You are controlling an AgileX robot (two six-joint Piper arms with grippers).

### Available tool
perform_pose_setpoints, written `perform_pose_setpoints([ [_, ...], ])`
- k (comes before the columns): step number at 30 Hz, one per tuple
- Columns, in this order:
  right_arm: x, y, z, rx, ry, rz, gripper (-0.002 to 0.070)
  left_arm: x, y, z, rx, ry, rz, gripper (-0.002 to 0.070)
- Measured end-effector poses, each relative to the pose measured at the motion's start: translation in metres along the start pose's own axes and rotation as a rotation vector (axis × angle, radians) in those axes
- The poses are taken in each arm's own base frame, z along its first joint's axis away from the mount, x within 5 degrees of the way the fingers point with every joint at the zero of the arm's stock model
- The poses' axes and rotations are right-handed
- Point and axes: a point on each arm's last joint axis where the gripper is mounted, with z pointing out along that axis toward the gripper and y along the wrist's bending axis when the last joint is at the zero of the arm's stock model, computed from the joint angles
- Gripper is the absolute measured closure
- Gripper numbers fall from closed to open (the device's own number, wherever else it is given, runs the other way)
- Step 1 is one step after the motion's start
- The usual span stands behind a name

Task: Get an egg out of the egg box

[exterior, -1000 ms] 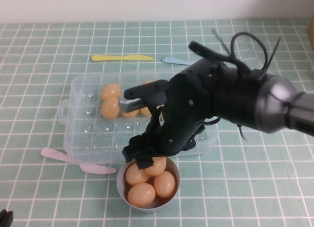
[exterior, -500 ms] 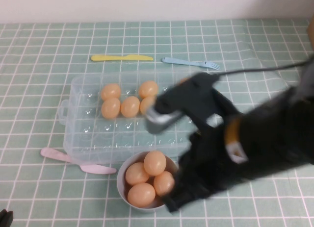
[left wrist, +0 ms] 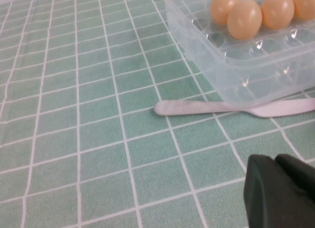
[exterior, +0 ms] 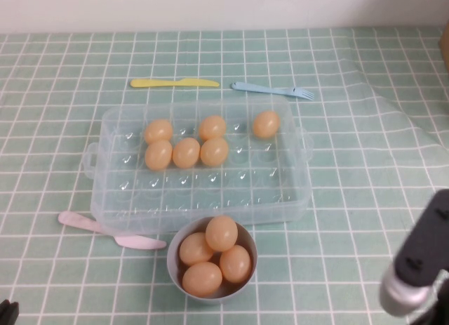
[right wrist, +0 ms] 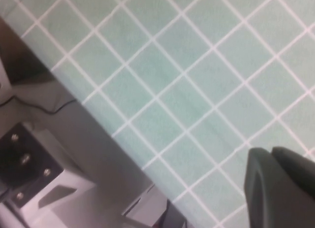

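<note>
Neither set of fingers is spread. The right gripper (right wrist: 280, 188) sits at the table's near edge, well right of the bowl (exterior: 176, 267); the left gripper (left wrist: 280, 193) hangs near the pink knife (left wrist: 231, 108). The egg (exterior: 222, 233) rests in the egg box (exterior: 295, 199).

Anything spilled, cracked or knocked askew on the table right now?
Nothing stands out. The egg box sits flat with six eggs seated in its cells; four more rest in the bowl. The left gripper is parked near the pink knife; the right gripper is at the table's near right edge.
</note>
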Motion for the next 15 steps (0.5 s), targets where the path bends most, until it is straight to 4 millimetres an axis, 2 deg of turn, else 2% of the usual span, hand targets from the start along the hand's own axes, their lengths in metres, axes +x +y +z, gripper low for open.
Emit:
perform_pose_setpoints([
  [7,0.016,-0.002,-0.013,-0.014,-0.005,0.004,0.0691,0.000,0.000,0.000,0.000,0.000,0.001,0.0679],
  [11,0.027,-0.006,-0.009,0.004,-0.005,-0.003,0.0692,0.000,0.000,0.000,0.000,0.000,0.001,0.0679],
  [15,0.040,-0.012,0.005,0.021,-0.077,-0.006,0.0692,0.000,0.000,0.000,0.000,0.000,0.001,0.0679],
])
